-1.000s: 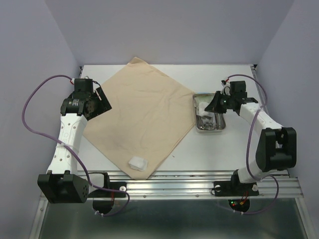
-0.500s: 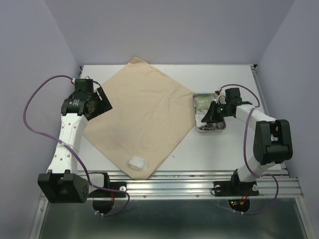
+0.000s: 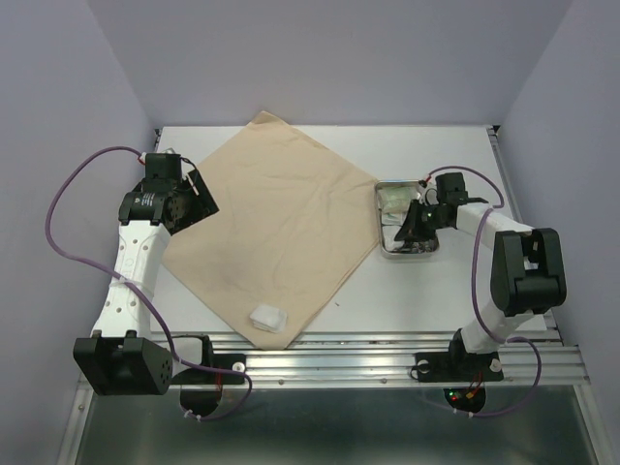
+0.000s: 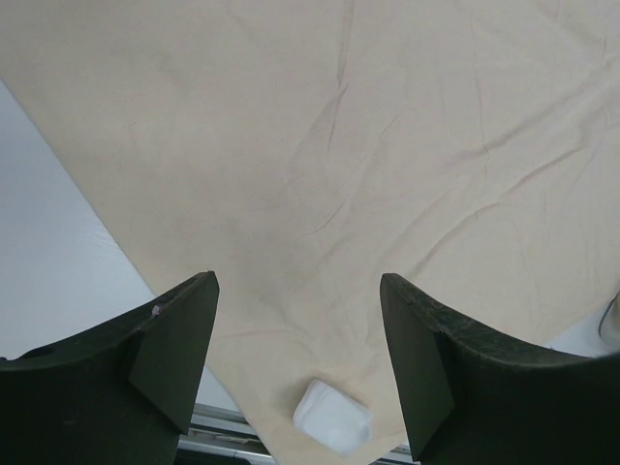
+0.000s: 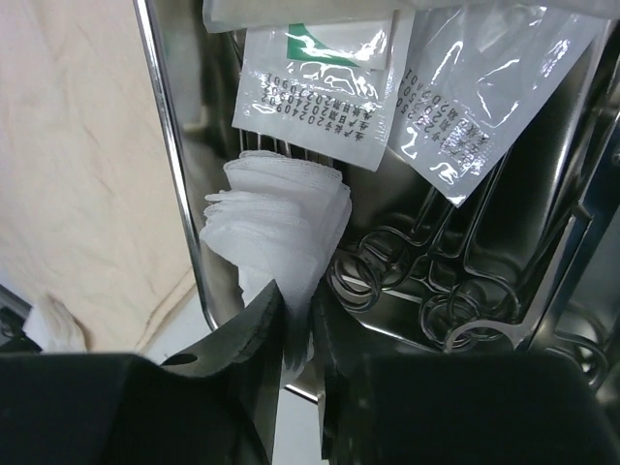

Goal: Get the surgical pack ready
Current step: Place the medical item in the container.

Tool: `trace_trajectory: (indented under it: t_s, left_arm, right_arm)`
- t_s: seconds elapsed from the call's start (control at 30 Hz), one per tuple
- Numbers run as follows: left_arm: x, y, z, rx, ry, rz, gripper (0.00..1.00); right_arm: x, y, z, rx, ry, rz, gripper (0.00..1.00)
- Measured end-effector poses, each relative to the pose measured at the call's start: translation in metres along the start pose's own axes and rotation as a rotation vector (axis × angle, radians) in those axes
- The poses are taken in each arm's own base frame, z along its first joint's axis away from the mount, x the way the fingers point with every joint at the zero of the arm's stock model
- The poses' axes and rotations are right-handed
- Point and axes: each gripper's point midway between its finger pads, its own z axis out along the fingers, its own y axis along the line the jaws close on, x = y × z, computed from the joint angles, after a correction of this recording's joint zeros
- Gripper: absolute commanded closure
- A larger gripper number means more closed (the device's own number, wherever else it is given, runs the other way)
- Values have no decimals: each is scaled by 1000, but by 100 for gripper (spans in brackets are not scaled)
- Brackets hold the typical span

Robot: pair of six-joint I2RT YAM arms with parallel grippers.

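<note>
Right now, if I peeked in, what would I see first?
A big beige cloth lies like a diamond across the middle of the table, with a small gauze pad on its near corner. Beside it on the right sits a steel tray, where the right gripper pinches a wad of gauze near white packets. The left gripper hangs open over the cloth's left side.

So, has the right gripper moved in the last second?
Yes. The right gripper has come toward the arm bases and slightly left, from the steel tray's middle to its near end, where it pinches a gauze pad.
</note>
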Motion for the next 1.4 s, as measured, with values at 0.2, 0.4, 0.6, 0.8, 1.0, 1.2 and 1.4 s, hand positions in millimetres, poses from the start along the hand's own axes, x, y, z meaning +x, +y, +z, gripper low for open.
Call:
trace_trajectory:
  t_s: [0.2,0.4,0.6,0.8,1.0,1.2,1.4]
  left_arm:
    - [0,-1,0,3,1,-2,21]
    - [1,-2,1,6,9,-2,21]
    - [2,-2,3,9,16,-1,21]
    - [1,-3,3,12,14,-1,21]
    - [1,-3,4,14,14,-2,21]
    - [1,-3,4,13,14,-2,21]
    - [2,-3,4,12,15,-1,21]
  right_arm:
    - [0,-4,0,22,-3,4,42]
    - [-9,-7,-11,77,-54,-7,38]
    - [-22,-2,-36,128,-144,-33,61]
    - [-23,11,-48,113,-182,-53,85]
    - [-2,19,-34,88,-120,-59,86]
    - [11,15,-14,92,-49,-46,87]
    - [21,-2,3,148,7,-21,88]
